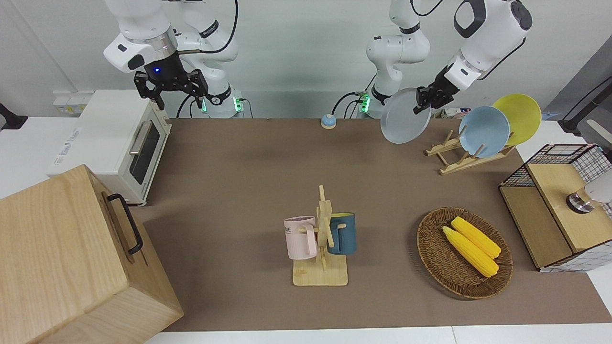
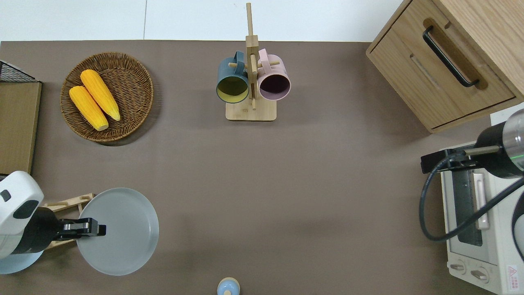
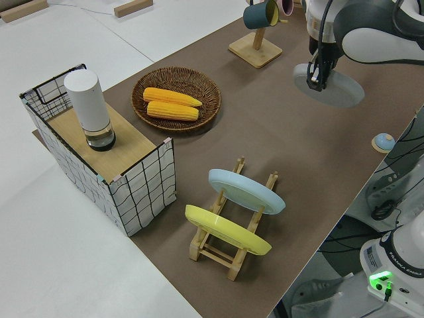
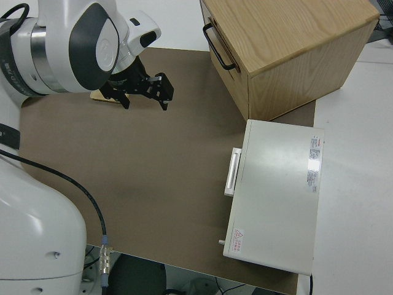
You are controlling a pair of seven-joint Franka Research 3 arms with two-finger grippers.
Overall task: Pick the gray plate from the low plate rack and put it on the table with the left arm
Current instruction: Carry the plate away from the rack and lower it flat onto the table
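Observation:
My left gripper (image 1: 423, 99) (image 2: 95, 229) (image 3: 317, 78) is shut on the rim of the gray plate (image 1: 401, 118) (image 2: 118, 231) (image 3: 334, 91). It holds the plate tilted in the air over bare table (image 2: 286, 184), just off the low plate rack (image 1: 454, 157) (image 2: 61, 203) (image 3: 228, 242), toward the table's middle. The rack's slot nearest the robots stands empty; the light blue plate (image 1: 484, 131) (image 3: 245, 190) and the yellow plate (image 1: 519, 117) (image 3: 225, 230) lean in the others. The right arm is parked, its gripper (image 1: 172, 91) (image 4: 144, 89) open.
A mug tree (image 1: 322, 243) with a pink and a blue mug stands mid-table. A wicker basket (image 1: 432, 248) with two corn cobs lies farther from the robots than the rack. A small blue bell (image 1: 328, 121), a white toaster oven (image 1: 114, 143), a wooden cabinet (image 1: 62, 263) and a wire crate (image 1: 559, 205) stand around.

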